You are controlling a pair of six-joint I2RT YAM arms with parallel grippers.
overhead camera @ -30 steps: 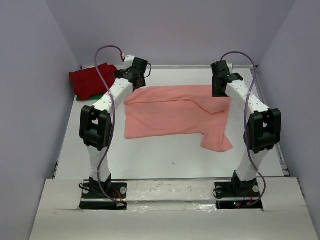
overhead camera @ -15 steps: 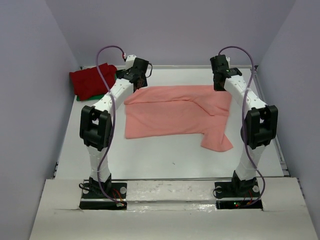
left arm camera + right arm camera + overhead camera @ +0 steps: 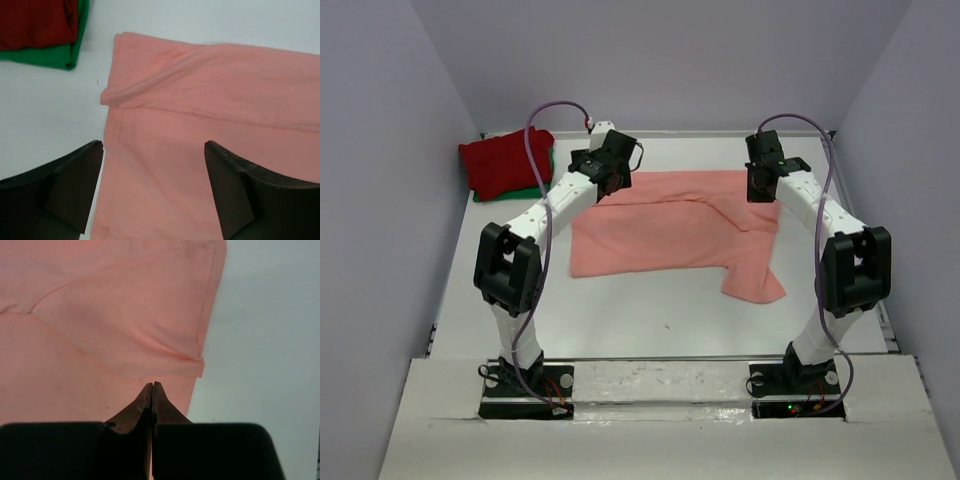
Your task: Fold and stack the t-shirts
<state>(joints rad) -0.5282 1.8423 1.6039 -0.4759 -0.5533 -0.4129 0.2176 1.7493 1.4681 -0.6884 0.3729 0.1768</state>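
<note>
- Your salmon-pink shirt (image 3: 670, 225) lies spread near the middle of the table (image 3: 660, 315), partly folded, with one flap trailing toward 5 o'clock.
- At its 10 o'clock, a small gap away at the table's far corner, the dark red shirt (image 3: 505, 160) sits folded on top of the green shirt (image 3: 538, 188).
- Your left gripper (image 3: 152, 150) hovers over the pink shirt's 11 o'clock corner, jaws spread wide with nothing between them.
- Your right gripper (image 3: 152, 386) is at the 1 o'clock corner, its fingertips pressed together over the cloth's edge; no fabric is pinched.
</note>
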